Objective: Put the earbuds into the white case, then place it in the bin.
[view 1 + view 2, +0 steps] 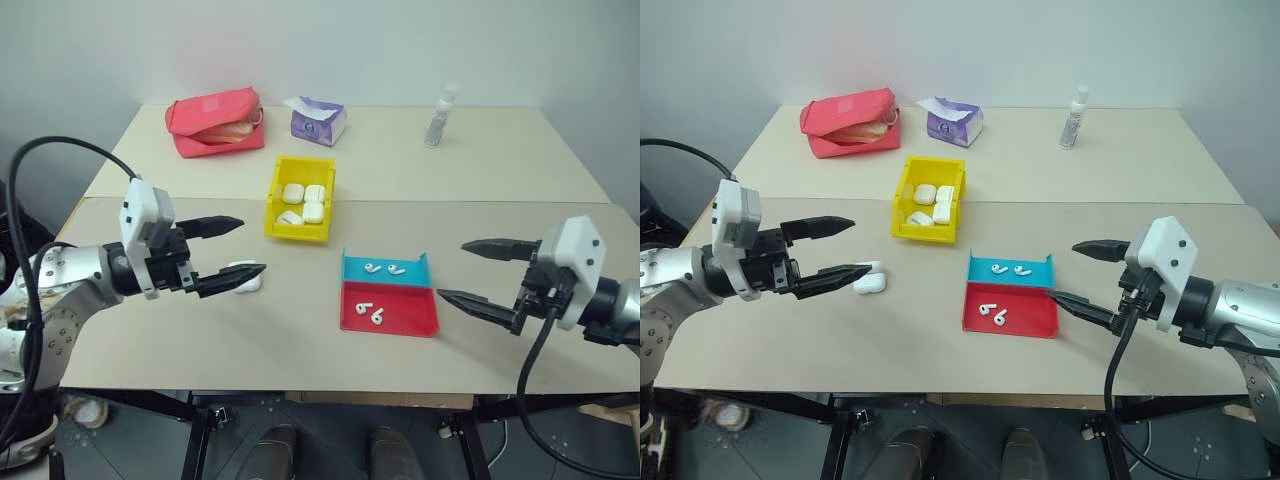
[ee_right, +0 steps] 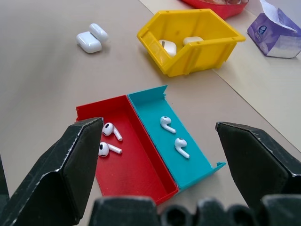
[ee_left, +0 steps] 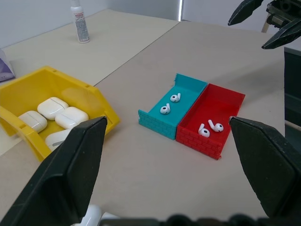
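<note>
Two earbuds [image 1: 380, 267] lie in the blue half of a shallow tray [image 1: 408, 312] and two more earbuds [image 1: 370, 314] in its red half. One white case [image 1: 245, 278] lies on the table with its lid flipped back, partly behind the lower finger of my left gripper [image 1: 254, 245]. That gripper hovers open above the table with nothing in it. My right gripper [image 1: 451, 269] hangs open and empty just right of the tray. The yellow bin [image 1: 297, 232] stands behind the tray and holds several white cases.
A red zip pouch [image 1: 215, 120], a purple tissue pack [image 1: 318, 120] and a small bottle [image 1: 438, 118] stand along the far half of the table. A seam runs across the table under the bin.
</note>
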You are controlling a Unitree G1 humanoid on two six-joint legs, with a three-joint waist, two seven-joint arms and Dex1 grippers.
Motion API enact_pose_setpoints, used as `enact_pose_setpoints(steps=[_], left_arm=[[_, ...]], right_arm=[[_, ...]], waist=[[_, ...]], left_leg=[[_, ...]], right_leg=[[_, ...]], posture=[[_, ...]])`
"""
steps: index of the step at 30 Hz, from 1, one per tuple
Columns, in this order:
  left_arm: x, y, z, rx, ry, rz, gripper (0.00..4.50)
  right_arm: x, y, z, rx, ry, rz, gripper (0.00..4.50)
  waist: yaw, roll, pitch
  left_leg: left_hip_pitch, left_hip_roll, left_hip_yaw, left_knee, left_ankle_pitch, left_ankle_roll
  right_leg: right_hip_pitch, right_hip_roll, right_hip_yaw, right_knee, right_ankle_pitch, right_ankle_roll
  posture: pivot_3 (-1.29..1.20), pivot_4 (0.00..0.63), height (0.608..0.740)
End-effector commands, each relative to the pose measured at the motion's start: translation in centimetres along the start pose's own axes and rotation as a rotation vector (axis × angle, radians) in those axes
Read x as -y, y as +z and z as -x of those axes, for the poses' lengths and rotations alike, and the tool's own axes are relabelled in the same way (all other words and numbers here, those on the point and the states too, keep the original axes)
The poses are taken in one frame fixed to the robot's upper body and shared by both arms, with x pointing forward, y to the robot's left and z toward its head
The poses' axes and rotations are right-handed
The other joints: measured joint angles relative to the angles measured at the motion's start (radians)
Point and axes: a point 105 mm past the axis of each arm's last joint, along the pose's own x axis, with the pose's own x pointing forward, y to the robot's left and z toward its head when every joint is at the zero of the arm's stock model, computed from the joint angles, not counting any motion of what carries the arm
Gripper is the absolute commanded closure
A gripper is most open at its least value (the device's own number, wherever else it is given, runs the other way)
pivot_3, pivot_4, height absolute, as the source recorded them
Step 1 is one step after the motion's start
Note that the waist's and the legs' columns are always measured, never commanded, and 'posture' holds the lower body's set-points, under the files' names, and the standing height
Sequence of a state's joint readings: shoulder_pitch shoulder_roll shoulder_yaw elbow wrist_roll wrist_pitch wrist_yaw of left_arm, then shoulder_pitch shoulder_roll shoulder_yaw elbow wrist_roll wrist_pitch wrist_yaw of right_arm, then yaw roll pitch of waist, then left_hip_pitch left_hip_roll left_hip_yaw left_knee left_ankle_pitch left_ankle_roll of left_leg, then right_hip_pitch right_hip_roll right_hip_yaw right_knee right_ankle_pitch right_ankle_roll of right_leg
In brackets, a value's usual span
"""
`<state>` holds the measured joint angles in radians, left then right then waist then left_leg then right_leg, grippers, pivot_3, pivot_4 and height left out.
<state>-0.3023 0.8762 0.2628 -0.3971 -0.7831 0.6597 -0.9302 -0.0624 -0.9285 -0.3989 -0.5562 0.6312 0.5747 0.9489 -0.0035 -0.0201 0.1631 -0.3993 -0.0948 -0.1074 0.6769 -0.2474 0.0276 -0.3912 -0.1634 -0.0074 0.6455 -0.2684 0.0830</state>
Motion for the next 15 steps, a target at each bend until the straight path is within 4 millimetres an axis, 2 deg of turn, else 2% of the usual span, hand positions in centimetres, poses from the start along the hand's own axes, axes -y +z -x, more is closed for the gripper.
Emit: enact_pose_setpoints(steps=[1,10,15], left_arm=[[-0.4,1.0,0.2,0.03,0.023,0.009,0.0],[-0.4,1.2,-0.1,-0.027,0.031,0.068,0.0],[-1.4,1.1,-1.0,-0.127,0.207,-0.042,0.0]], right_arm=[[0.2,1.0,0.4,0.022,-0.008,0.044,0.05],[0.1,0.8,0.2,0.027,-0.011,0.035,0.05],[0.4,0.9,0.0,0.021,-0.013,0.03,0.05]], waist=[[0.0,0.0,0.0],[0.0,0.0,0.0],[0.002,0.0,0.0]], left_leg=[[0.0,0.0,0.0,0.0,0.0,0.0],[0.0,0.0,0.0,0.0,0.0,0.0],[0.0,0.0,0.0,0.0,0.0,0.0]], right_leg=[[0.0,0.0,0.0,0.0,0.0,0.0],[-0.001,0.0,0.0,0.0,0.0,0.0],[-0.001,0.0,0.001,0.0,0.0,0.0]], posture=[[0.0,0.15,0.74],[0.0,0.15,0.74],[0.0,0.15,0.74]])
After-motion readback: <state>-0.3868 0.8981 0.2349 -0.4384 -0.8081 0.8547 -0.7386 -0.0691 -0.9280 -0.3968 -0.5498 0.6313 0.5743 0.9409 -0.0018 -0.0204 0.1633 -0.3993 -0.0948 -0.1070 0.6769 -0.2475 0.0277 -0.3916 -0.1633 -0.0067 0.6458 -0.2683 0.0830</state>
